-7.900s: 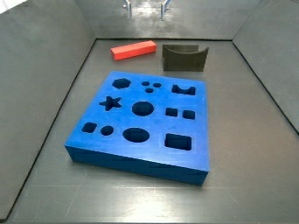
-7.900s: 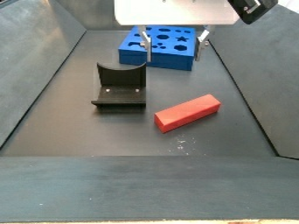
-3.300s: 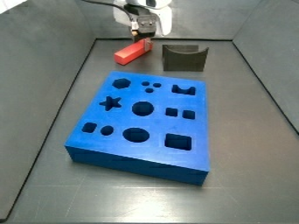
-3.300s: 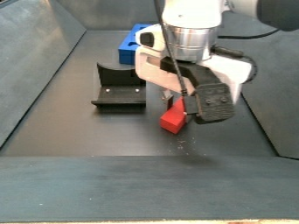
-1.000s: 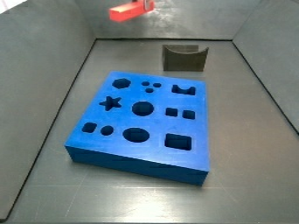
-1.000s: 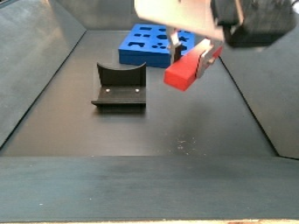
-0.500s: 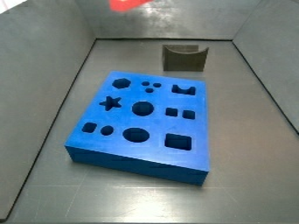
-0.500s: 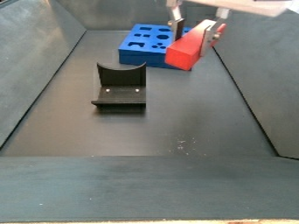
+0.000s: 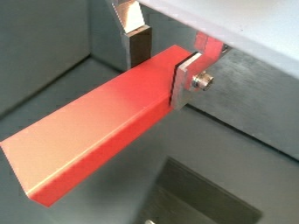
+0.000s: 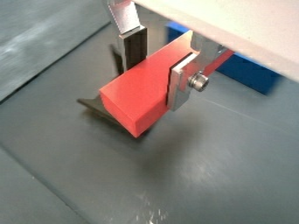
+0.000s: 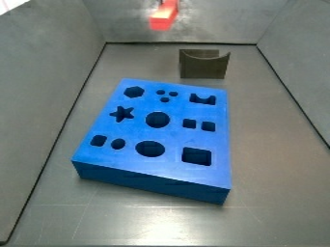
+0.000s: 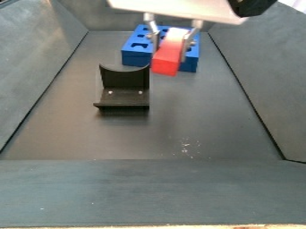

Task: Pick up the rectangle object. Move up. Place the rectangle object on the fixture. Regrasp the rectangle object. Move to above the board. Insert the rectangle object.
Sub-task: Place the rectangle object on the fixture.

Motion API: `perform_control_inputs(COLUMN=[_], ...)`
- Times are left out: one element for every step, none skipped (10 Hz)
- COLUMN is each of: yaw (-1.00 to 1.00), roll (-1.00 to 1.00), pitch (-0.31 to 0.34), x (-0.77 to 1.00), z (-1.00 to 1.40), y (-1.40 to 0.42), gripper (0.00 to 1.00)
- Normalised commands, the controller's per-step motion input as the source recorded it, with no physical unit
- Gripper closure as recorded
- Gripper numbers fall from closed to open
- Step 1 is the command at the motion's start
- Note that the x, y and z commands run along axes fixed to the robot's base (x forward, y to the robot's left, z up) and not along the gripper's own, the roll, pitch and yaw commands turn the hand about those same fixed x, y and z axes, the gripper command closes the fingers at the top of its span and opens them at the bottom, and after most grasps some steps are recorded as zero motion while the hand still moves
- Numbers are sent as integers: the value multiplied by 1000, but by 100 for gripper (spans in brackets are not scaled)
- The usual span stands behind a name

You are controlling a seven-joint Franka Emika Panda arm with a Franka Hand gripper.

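Note:
My gripper [image 12: 174,34] is shut on the red-orange rectangle object [image 12: 171,52] and holds it high above the floor. In both wrist views the silver fingers [image 9: 184,80] clamp the rectangle object [image 9: 100,129] across its width near one end [image 10: 142,92]. In a side view the rectangle object [image 11: 162,14] hangs blurred near the back wall, left of the fixture [image 11: 204,64]. The dark fixture [image 12: 122,88] stands on the floor beside and below the held block. The blue board [image 11: 161,130] with shaped holes lies mid-floor; its corner also shows in a wrist view [image 10: 249,70].
Grey walls [image 11: 52,106] enclose the dark floor [image 12: 180,134] on all sides. The fixture's edge shows under the block in a wrist view [image 10: 97,109].
The gripper has carried the rectangle object sideways toward the fixture and turned it; earlier it was lifted off the floor.

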Motion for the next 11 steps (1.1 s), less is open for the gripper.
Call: perform_control_inputs(yaw=[725, 350, 234, 105, 63, 37, 27, 16, 135, 121, 97], roll=[-46, -82, -94, -111, -118, -105, -99, -93, -1000, -1000, -1000], pitch=[-108, -80, -68, -48, -37, -22, -16, 4, 199, 216, 230], x=[1000, 1000, 1000, 1000, 1000, 1000, 1000, 1000, 527, 395, 285], z=[-205, -181, -173, -152, -146, -133, -124, -104, 791, 780, 622], y=[-177, -147, -134, -105, -94, -72, -63, -39, -204, -160, -68], gripper=[100, 100, 100, 100, 100, 100, 100, 100, 100, 100, 100])
